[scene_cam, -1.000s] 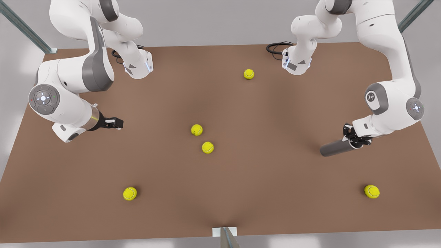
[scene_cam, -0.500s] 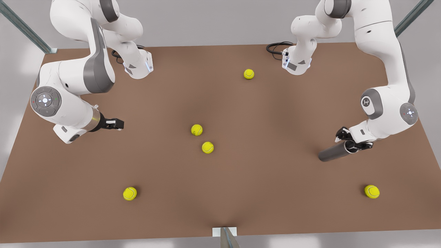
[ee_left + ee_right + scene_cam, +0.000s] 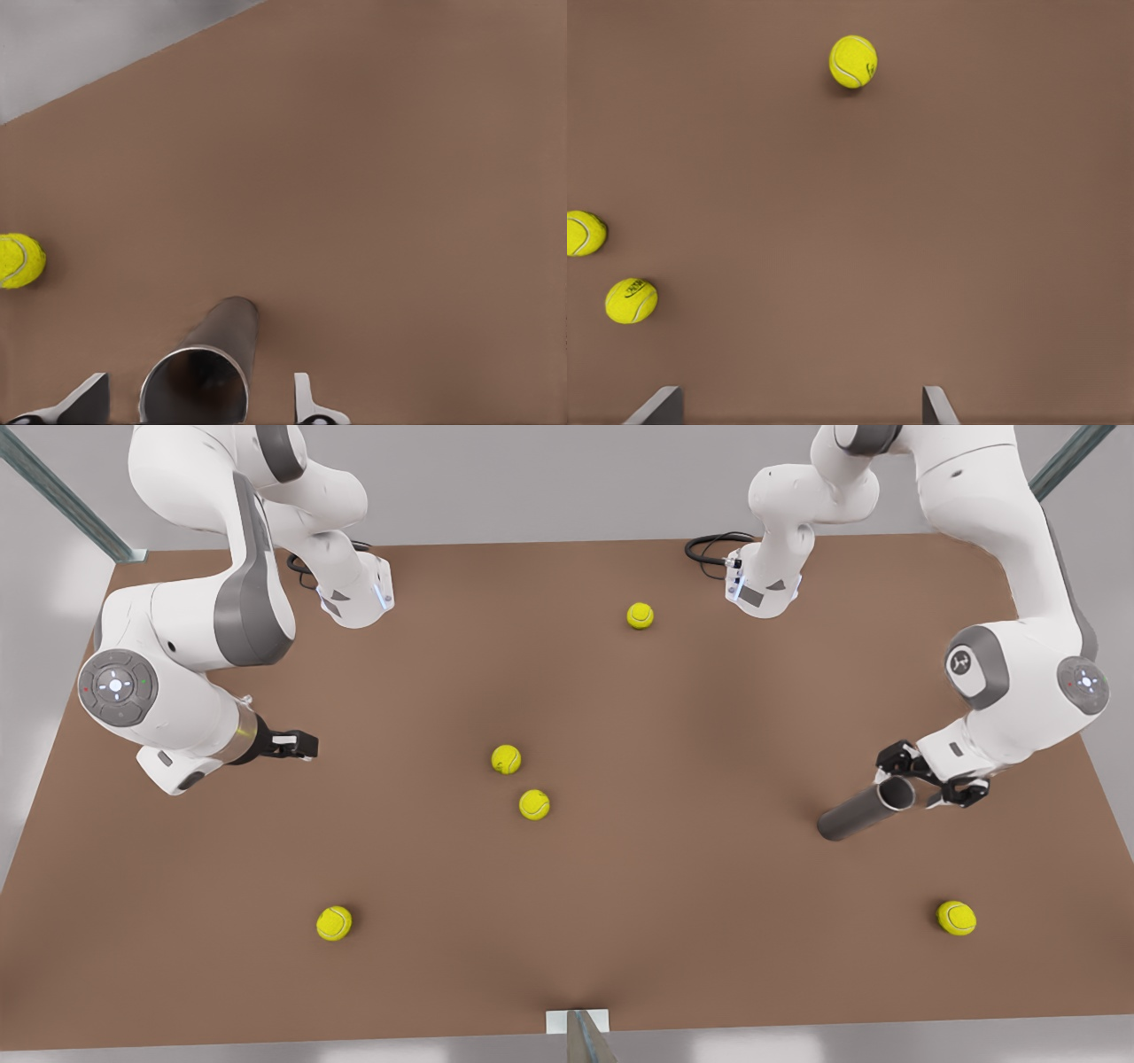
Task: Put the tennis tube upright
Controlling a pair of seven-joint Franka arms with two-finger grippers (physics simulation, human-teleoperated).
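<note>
Two arms stand over the brown table (image 3: 620, 921) you are working on. Start at the front view's left: your right gripper (image 3: 301, 743) hangs there, above the table, with nothing in it. In its wrist view you see its fingertips (image 3: 660, 405) set wide apart, with bare table between them. This arm waits.

Move toward the middle and you find a ball near the front edge (image 3: 334, 923). Next come two balls close together (image 3: 506, 759) in the middle of the table. One more ball (image 3: 640, 615) sits far back.

Now look at the front view's right. The tennis tube (image 3: 864, 810) stands there upright, not on its side. Its open end (image 3: 897, 794) with the light rim points up. In the left wrist view the tube (image 3: 202, 372) stands between the two fingers (image 3: 306, 400), and there is a gap on each side, so the gripper is spread wide and is not squeezing it.

The last ball (image 3: 956, 918) sits near the front edge, well apart from the tube.
</note>
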